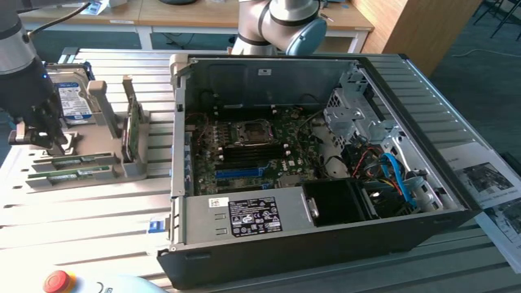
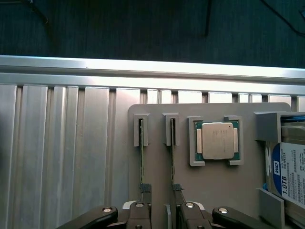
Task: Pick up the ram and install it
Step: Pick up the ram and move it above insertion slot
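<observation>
Gripper [image 2: 161,202] fingers stand partly open, holding nothing, over the grey holder [image 2: 214,191] at the exterior view's left of the computer case [image 1: 285,259]. Their tips hover above two ram sticks [image 2: 141,148] standing on edge in neighbouring slots beside the processor chip [image 2: 218,140]. Each stick looks light, stiff, thin and probably fragile, so pinching its flat faces seems best.
</observation>
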You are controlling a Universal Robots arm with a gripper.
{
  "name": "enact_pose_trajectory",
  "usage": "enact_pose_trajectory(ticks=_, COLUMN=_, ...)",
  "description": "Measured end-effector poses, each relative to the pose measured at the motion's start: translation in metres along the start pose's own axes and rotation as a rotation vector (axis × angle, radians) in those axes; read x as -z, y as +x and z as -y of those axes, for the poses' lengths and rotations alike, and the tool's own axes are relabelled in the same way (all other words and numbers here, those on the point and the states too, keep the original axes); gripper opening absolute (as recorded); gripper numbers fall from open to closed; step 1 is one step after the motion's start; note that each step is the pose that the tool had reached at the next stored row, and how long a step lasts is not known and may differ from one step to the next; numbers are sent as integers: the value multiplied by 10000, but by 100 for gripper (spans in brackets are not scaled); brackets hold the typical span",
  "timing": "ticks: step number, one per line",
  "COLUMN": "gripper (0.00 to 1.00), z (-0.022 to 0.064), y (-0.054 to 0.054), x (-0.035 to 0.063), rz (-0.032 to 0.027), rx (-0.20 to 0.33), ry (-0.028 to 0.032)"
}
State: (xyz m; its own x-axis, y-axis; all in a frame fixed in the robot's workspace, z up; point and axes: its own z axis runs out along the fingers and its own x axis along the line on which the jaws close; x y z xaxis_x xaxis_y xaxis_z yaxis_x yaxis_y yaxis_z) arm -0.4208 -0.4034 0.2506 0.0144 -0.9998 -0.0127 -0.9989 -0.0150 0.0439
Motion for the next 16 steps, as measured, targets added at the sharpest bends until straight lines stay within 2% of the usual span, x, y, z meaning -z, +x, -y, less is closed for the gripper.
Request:
enact_pose_trajectory(ticks=4, gripper=30, z=2, y=1, x=-40, rz=0, rx=1, ry=0)
enact_pose_trajectory(ticks=10, gripper=30, z=2, y=2, x=-44, rz=0, rx=0, ry=0)
enact_pose_trajectory(ticks=16, gripper=30, z=1, y=65, x=-43, rz=0, rx=0, ry=0)
